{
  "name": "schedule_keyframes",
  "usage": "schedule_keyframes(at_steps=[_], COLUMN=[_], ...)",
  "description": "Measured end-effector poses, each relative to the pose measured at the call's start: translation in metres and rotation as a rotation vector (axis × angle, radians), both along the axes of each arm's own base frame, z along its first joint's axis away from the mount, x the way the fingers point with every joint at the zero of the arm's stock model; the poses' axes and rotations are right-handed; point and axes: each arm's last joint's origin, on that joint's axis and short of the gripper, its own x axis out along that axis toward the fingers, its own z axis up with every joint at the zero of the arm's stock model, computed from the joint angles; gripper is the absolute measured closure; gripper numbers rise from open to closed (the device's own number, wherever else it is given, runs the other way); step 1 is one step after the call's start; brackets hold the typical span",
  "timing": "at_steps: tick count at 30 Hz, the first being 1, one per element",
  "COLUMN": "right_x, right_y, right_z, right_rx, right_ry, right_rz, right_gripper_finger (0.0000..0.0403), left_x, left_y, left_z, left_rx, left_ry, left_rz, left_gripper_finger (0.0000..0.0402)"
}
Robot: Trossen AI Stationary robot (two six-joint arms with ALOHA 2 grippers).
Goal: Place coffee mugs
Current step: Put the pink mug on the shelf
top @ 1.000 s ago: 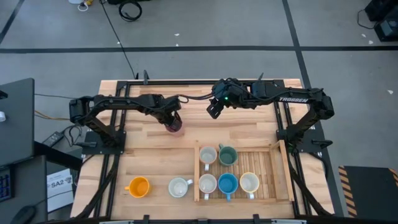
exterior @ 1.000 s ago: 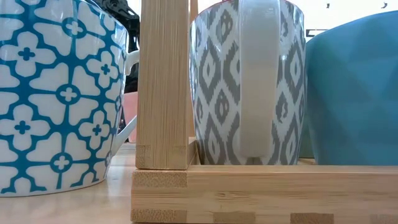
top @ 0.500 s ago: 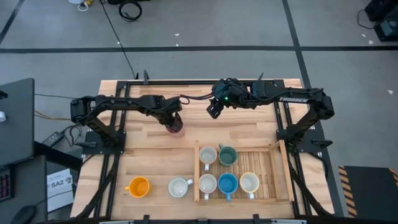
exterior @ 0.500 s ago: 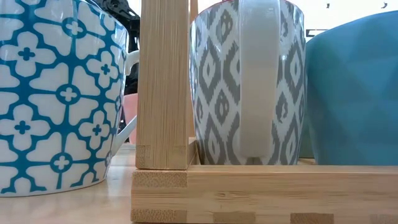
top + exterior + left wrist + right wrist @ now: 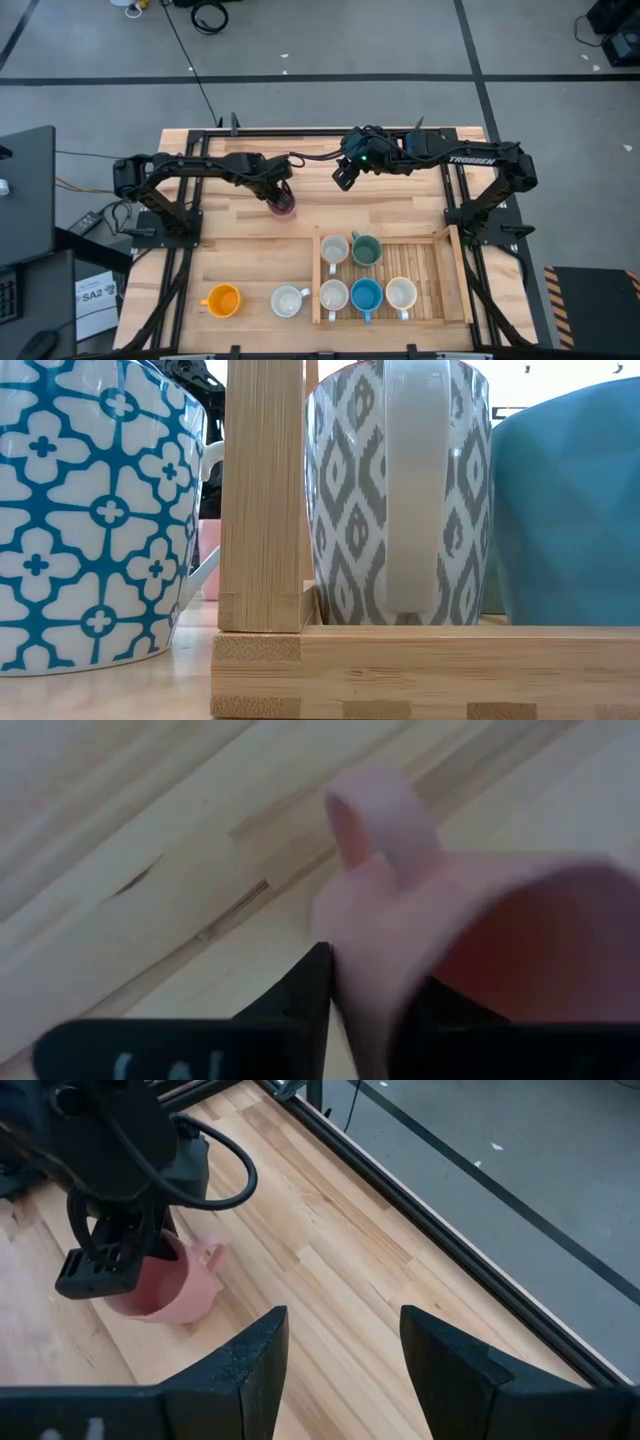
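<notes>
The left gripper (image 5: 281, 200) is sitting right on the pink mug (image 5: 284, 204), with one finger inside the rim and one outside, loosened around its wall. The mug is standing upright on the bench (image 5: 240, 250), well apart from the wooden tray (image 5: 441, 236) (five mugs are sitting in it already). The tray is lying toward the right arm's side. The right gripper (image 5: 340, 1342) is hanging near the pink mug with its fingers partly open, holding nothing

**Wood, shiny mugs and my dark fingers**

My worktop (image 5: 240, 250) is pale smooth wood with lines in it. The pink mug (image 5: 170, 1285) looks smooth and a bit shiny. The tray (image 5: 265, 510) is light wood. My fingers (image 5: 255, 1365) look like matt black plastic.
</notes>
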Motion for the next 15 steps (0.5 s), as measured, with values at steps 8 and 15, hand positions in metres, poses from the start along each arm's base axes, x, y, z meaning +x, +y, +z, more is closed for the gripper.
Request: schedule_keyframes(at_steps=[8, 15], right_x=[0.0, 0.0016], right_y=[0.0, -0.0001], right_z=[0.0, 0.0015], right_rx=[0.0, -0.002], right_ry=[0.0, -0.023], right_rz=[0.0, 0.0], right_gripper_finger=[0.0203, 0.0203], left_x=[0.0, -0.0001], left_y=[-0.0001, 0.0005], left_z=[0.0003, 0.0039], left_rx=[-0.001, 0.007], left_ry=[-0.003, -0.027], left_rz=[-0.001, 0.001], left_gripper_finger=[0.0284, 0.0269])
